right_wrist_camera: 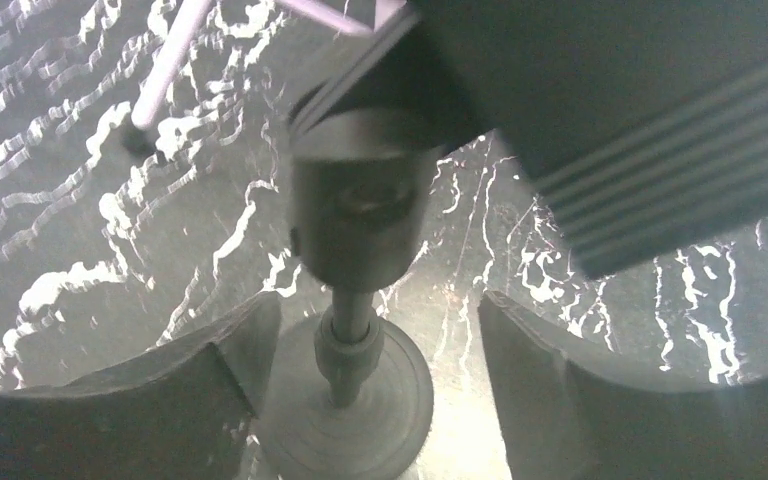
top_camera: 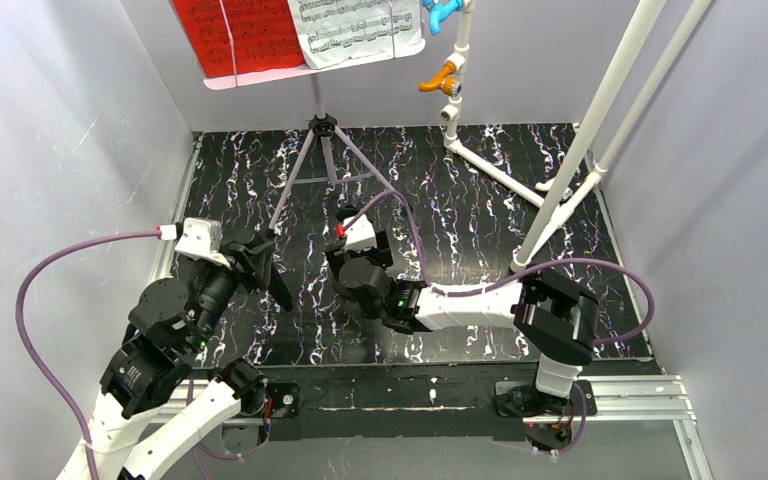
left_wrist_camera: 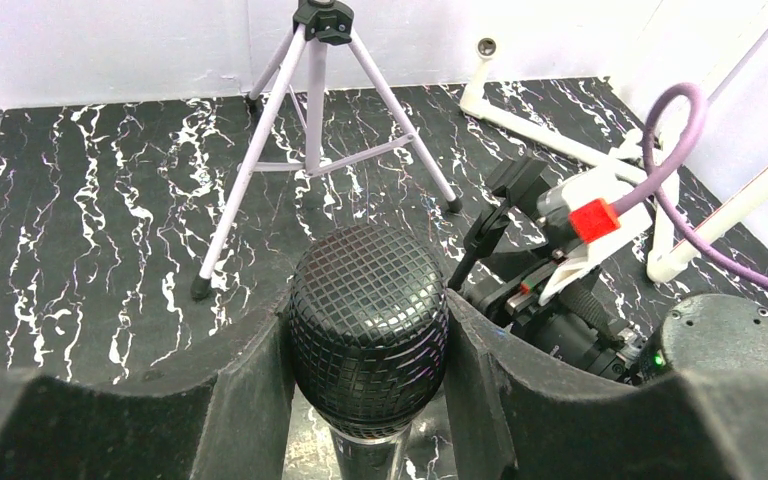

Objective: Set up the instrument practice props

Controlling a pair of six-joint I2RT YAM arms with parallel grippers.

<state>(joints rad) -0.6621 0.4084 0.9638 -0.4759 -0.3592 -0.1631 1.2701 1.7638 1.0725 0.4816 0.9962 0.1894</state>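
Left gripper (left_wrist_camera: 367,335): pinches the black microphone (left_wrist_camera: 370,290) by its mesh head, 1 pad (left_wrist_camera: 250,400) pressed against each side, no gap. Holds the head pointing up toward the wrist camera. Below the mesh, only a short stub of the body visible between the fingers.

Right gripper (right_wrist_camera: 375,310): spread wide. Flanks the microphone stand (right_wrist_camera: 348,350) without contact, floor showing on both sides of the shaft. In the overhead view, sits low near the middle of the floor, just right of the left gripper.

Microphone stand: thin shaft on a round black base (right_wrist_camera: 360,430), seen from above and blurred. Base low against the marbled floor (top_camera: 460,200); cannot tell whether it rests there. Dark barrel at the top of the shaft, partly under the bulk of the stand's microphone clip at upper right.

Music stand (top_camera: 322,125): stands upright at the back of the floor on 3 lilac legs, apart from both grippers. Carries 2 pages side by side on its desk: red page (top_camera: 235,35) on the left, white page (top_camera: 360,30) on the right, both cut off by the top edge of the overhead view.

Right of the music stand: white pipe frame (top_camera: 584,135) with orange tap (top_camera: 442,75) and blue tap (top_camera: 443,12), toward the back-right corner.
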